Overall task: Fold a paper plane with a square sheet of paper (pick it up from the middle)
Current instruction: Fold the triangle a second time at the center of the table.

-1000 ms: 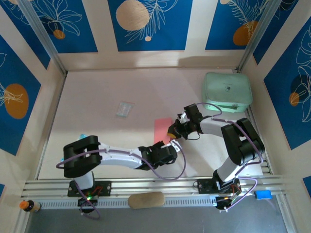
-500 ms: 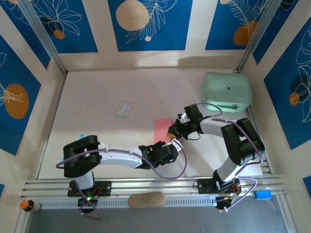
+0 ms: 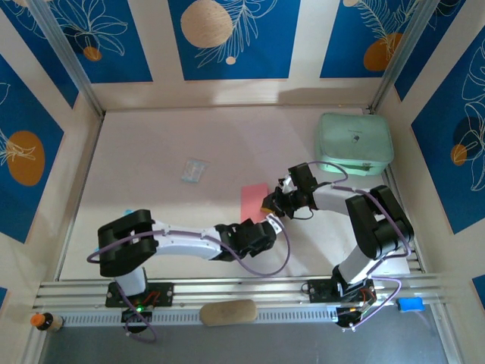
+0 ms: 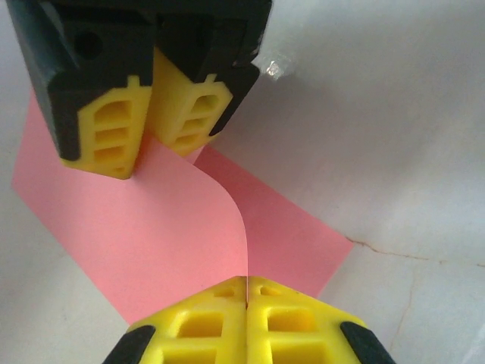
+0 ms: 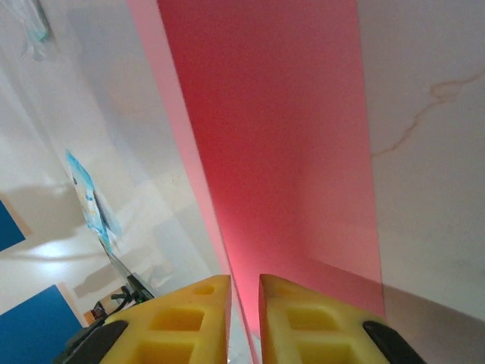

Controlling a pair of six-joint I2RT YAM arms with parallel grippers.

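On white table [image 3: 151, 212], left jaws clamp sheet [image 4: 167, 235]; right jaws slightly apart astride it.

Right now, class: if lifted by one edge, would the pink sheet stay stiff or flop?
Probably flop: the pink sheet curls softly where the left gripper pinches its edge. Likely light and easily creased, since it looks very thin edge-on.
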